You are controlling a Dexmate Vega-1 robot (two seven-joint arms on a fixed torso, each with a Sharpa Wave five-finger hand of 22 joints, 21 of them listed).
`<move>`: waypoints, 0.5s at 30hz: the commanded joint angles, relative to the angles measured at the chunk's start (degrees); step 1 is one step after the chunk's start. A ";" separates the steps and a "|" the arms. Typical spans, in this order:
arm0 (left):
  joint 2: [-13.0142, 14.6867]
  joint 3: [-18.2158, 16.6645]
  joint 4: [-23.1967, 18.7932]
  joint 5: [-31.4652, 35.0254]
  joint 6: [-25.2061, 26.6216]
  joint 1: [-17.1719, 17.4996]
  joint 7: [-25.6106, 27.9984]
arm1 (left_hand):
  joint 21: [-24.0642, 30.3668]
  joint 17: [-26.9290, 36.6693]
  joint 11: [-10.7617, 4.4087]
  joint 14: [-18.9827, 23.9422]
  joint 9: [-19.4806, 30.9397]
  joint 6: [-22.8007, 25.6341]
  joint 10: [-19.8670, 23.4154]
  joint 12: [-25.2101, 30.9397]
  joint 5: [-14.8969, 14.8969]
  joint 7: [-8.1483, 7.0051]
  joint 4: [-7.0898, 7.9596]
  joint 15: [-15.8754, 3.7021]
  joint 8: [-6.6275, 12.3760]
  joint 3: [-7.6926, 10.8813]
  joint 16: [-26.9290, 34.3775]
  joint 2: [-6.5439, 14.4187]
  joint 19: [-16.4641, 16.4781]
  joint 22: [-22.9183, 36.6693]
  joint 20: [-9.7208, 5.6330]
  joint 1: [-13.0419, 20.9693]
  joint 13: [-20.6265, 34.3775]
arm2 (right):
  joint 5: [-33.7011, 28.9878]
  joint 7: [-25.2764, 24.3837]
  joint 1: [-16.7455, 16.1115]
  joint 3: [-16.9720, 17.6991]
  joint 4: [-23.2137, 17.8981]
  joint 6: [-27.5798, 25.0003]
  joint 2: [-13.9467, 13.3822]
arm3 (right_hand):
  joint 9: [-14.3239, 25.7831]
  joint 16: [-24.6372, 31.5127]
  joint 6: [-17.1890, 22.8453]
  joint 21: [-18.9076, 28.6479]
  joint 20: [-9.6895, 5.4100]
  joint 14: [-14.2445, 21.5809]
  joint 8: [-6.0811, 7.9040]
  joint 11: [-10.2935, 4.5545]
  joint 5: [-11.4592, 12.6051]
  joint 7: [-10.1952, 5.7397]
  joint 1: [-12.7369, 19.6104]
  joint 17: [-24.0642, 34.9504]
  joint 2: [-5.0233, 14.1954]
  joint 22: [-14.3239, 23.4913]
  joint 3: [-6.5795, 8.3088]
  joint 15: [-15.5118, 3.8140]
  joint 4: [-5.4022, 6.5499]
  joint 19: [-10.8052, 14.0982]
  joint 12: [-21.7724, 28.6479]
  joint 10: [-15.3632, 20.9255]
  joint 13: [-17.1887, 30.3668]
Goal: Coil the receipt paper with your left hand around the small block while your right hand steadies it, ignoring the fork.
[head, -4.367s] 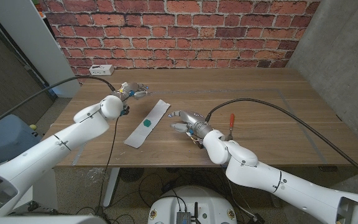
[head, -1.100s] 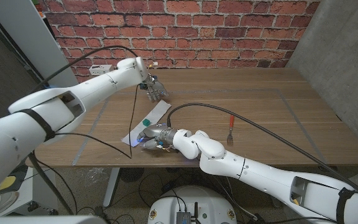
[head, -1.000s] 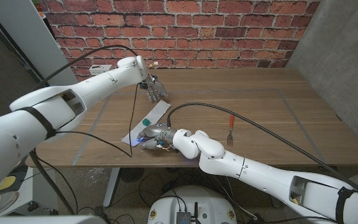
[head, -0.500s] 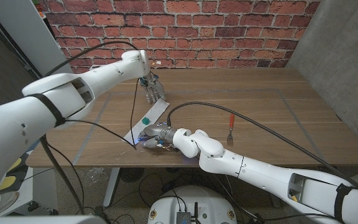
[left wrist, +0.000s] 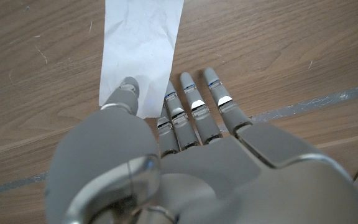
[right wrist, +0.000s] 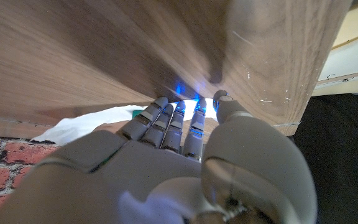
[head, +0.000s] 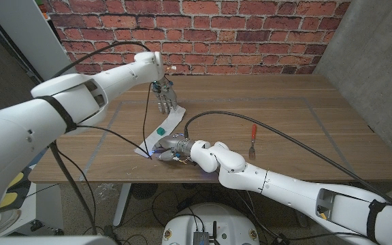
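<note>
Head view is showing the tabletop, with the receipt paper lying left of centre and the small block sitting on it. Left hand, fingers apart and gripping nothing, is hanging over the strip's upper end, likely to start coiling. Right hand, fingers extended, is pressing the lower end, seemingly pinning it. Fork is lying well right, untouched.

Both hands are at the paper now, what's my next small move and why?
Probably close the left hand on the receipt paper's far end: its fingers hover there, that end is bent up, the small block sits uncovered, and the right hand is at the near end.
</note>
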 commanded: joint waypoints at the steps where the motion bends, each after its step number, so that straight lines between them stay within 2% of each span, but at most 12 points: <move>1: -0.46 3.05 -1.42 4.34 4.73 0.34 0.81 | 0.72 -0.22 1.24 0.47 -0.05 -2.89 -2.48 -1.25 0.30 1.99 1.11 -2.82 -0.65 -1.31 0.03 -0.77 1.13 0.27 0.13 -2.87 -0.26 | 0.49 -0.47 0.14 0.09 -0.12 0.92 -0.53 | 0.17 0.46 0.25 0.33 0.02 0.58 -0.13 -0.09 0.24 0.11 0.76 0.08 -0.10 0.28 0.03 -3.39 -0.41 0.99 0.11 0.18 0.27; 3: -0.65 3.17 -1.34 4.54 4.62 0.46 1.06 | 0.87 -0.41 1.44 0.14 -0.15 -3.21 -3.90 -1.84 0.49 3.94 1.10 -2.55 -0.50 -1.33 -0.38 -0.73 1.22 0.28 0.20 -3.16 -0.47 | 0.63 -0.49 0.14 0.17 -0.12 1.12 -0.60 | 0.17 0.46 0.28 0.33 -0.02 0.61 -0.15 -0.11 0.24 0.14 0.83 0.06 -0.19 0.27 0.01 -3.37 -0.49 0.98 0.09 0.18 0.27; 6: -0.87 2.82 -0.96 4.20 3.91 0.69 1.42 | 0.95 -0.53 1.31 -0.75 -0.21 -3.35 -5.47 -2.40 0.63 4.48 0.97 -2.51 -0.43 -1.14 -0.91 -0.47 1.20 0.28 0.25 -3.05 -0.63 | 0.76 -0.40 0.03 0.26 -0.23 1.03 -0.63 | 0.17 0.48 0.38 0.34 -0.11 0.67 -0.17 0.11 0.23 0.12 0.91 0.05 -0.26 0.27 -0.03 -3.36 -0.56 1.04 0.12 0.36 0.27; 9: -0.93 1.90 -0.51 3.24 2.88 1.07 1.93 | 0.89 -0.56 0.96 -1.72 -0.31 -4.40 -8.35 -3.15 0.76 4.25 1.01 -1.92 -0.64 -0.82 -1.48 0.29 0.67 0.28 0.60 -3.14 -0.89 | 0.64 -0.46 -0.12 0.26 -0.42 0.88 -0.75 | 0.17 0.49 0.45 0.33 -0.21 0.70 -0.18 -0.11 0.23 0.14 0.93 0.06 -0.26 0.27 -0.06 -3.47 -0.56 1.00 0.14 0.46 0.27; 10: -1.21 1.58 0.18 2.76 2.43 1.07 1.87 | 0.90 -0.61 0.38 -2.12 -0.37 -5.36 -9.81 -3.34 0.78 3.10 0.93 -1.71 -0.78 -0.64 -1.75 0.61 0.47 0.27 0.61 -3.15 -1.06 | 0.71 -0.47 -0.20 0.31 -0.52 0.85 -0.79 | 0.17 0.51 0.44 0.33 -0.25 0.73 -0.19 -0.15 0.23 0.12 0.93 0.07 -0.26 0.27 -0.07 -3.45 -0.56 1.02 0.12 0.42 0.27; 15: -1.63 1.11 0.82 2.25 1.61 1.50 2.89 | 0.91 -0.71 -0.28 -2.44 -0.42 -6.98 -10.21 -3.06 0.79 2.16 0.64 -1.33 -1.04 -0.30 -2.02 0.98 0.27 0.25 0.74 -2.83 -1.27 | 0.48 -0.62 -0.39 0.35 -0.91 0.74 -1.03 | 0.17 0.55 0.58 0.32 -0.32 0.83 -0.18 -0.14 0.22 0.21 0.96 0.07 -0.29 0.27 -0.12 -3.39 -0.58 1.01 0.10 0.47 0.27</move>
